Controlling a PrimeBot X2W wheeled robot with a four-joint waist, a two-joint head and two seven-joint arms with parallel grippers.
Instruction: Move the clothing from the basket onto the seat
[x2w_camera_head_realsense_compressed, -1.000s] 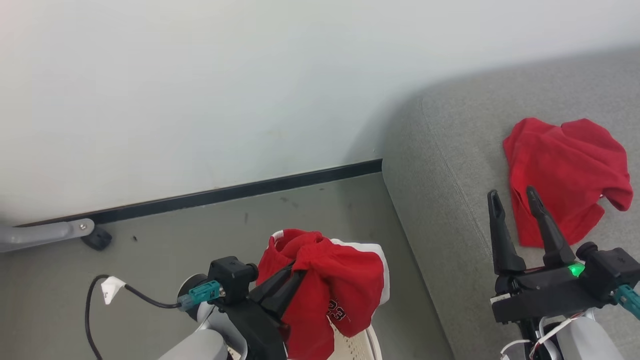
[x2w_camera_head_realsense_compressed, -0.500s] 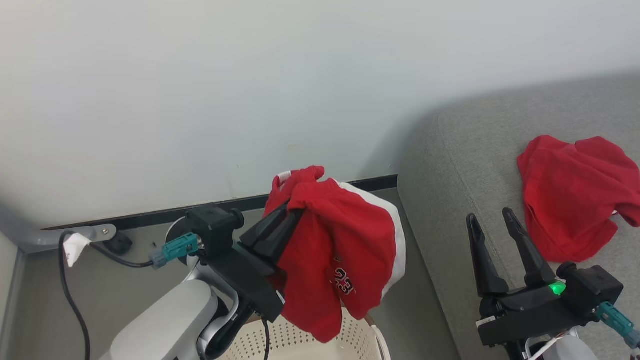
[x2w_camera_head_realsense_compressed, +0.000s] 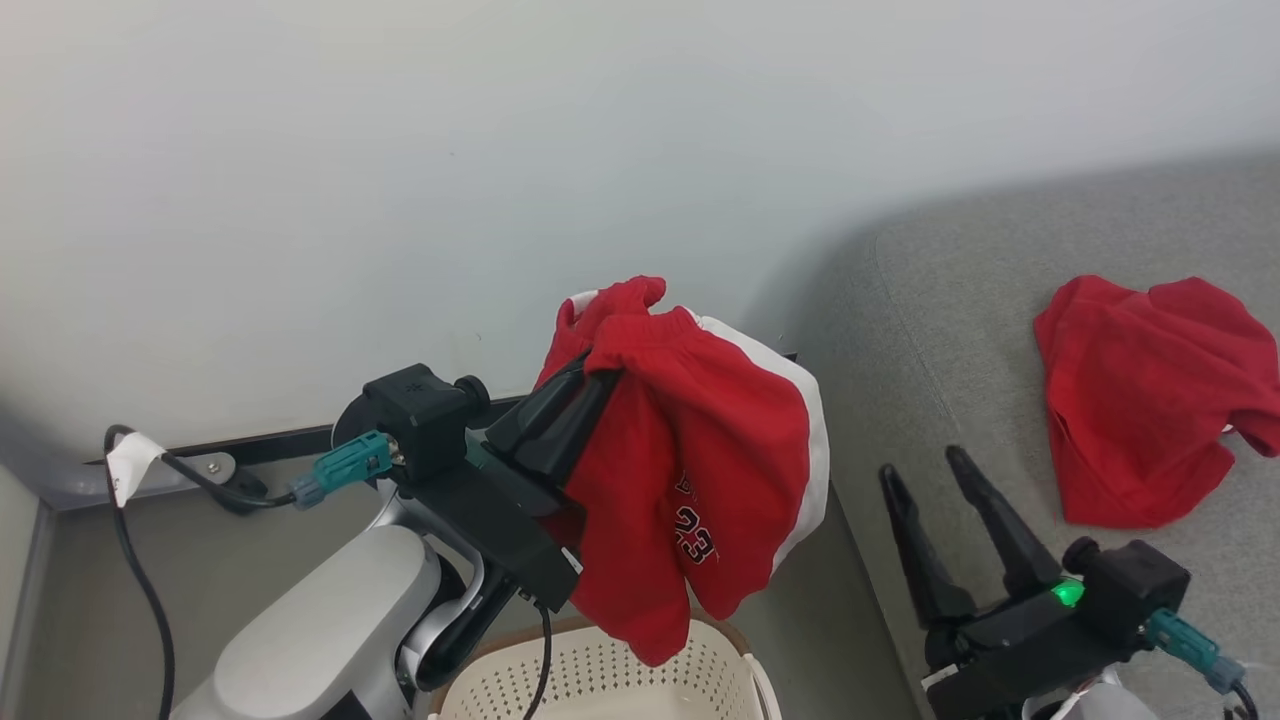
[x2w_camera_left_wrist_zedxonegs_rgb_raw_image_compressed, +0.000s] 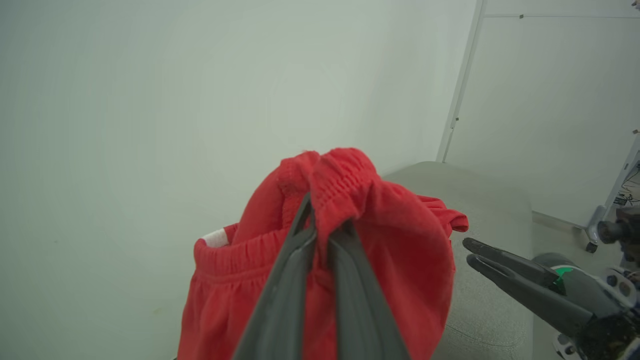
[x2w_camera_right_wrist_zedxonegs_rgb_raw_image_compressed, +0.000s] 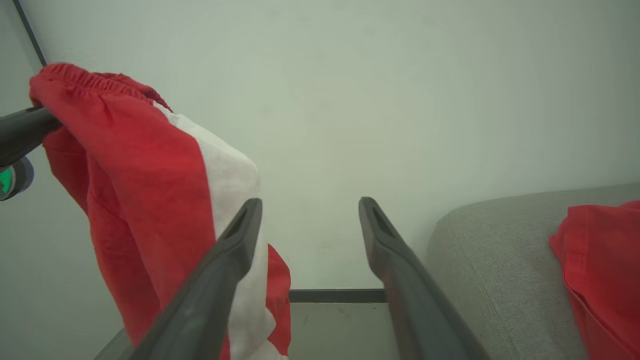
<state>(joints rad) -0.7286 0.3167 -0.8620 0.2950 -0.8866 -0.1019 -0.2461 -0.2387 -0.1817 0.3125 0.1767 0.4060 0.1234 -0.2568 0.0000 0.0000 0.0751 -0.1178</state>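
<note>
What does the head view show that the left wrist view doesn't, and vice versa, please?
Head view adds: the basket below the hanging shorts, and their printed 23. Left wrist view adds: the elastic waistband pinched between the fingers, and a white frame strip. Both: left gripper shut on the shorts, open right gripper, grey seat.

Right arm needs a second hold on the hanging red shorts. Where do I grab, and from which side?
Grip the white side panel of the shorts, mid-height, coming from the robot's right. That edge hangs free and faces the open right gripper, well below the waistband where the left gripper is shut. Probably set the jaws astride it.
</note>
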